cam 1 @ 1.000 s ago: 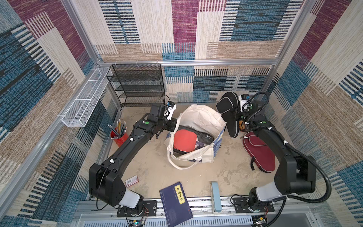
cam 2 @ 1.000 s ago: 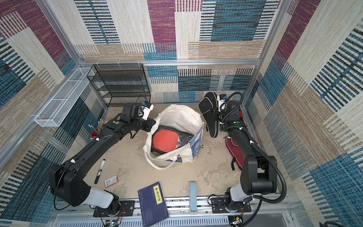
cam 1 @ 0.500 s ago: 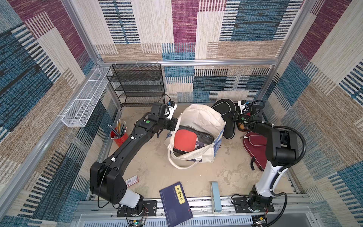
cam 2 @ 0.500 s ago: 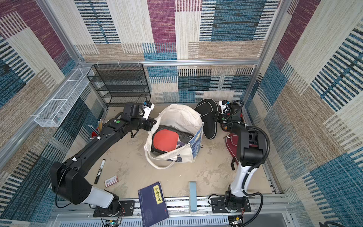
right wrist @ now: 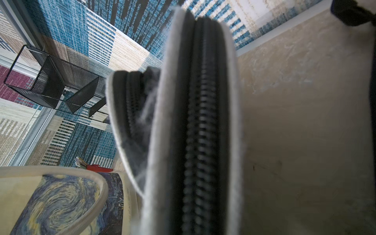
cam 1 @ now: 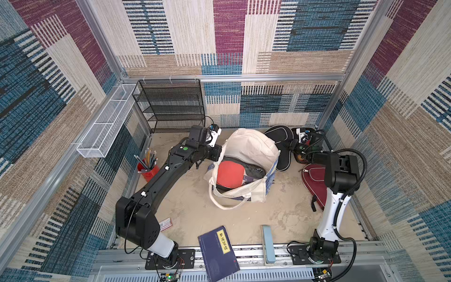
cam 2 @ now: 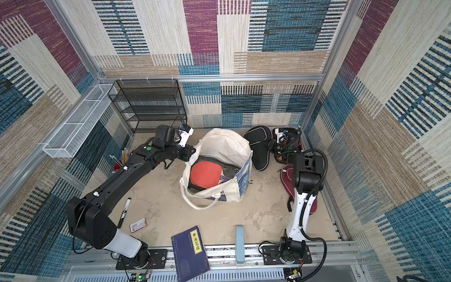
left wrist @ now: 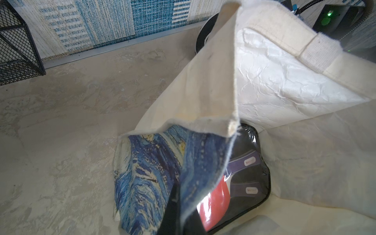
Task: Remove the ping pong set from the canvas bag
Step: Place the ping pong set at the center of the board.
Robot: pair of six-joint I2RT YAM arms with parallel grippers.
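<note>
Black paddle case (cam 1: 280, 150), long axis front-to-back

One canvas bag (cam 1: 251, 146), one black paddle case (cam 1: 283, 158), one maroon paddle case (cam 1: 314, 183), two clear paddle cases (cam 1: 229, 174), one blue book (cam 1: 219, 254), one pencil cup (cam 1: 147, 171), one marker (cam 2: 124, 212), one mesh shelf (cam 1: 170, 107)

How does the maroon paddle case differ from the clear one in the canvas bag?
The maroon paddle case lies out on the table; the clear paddle case sits inside the canvas bag. The maroon case is opaque; the clear case shows a red paddle. Both are paddle cases.
</note>
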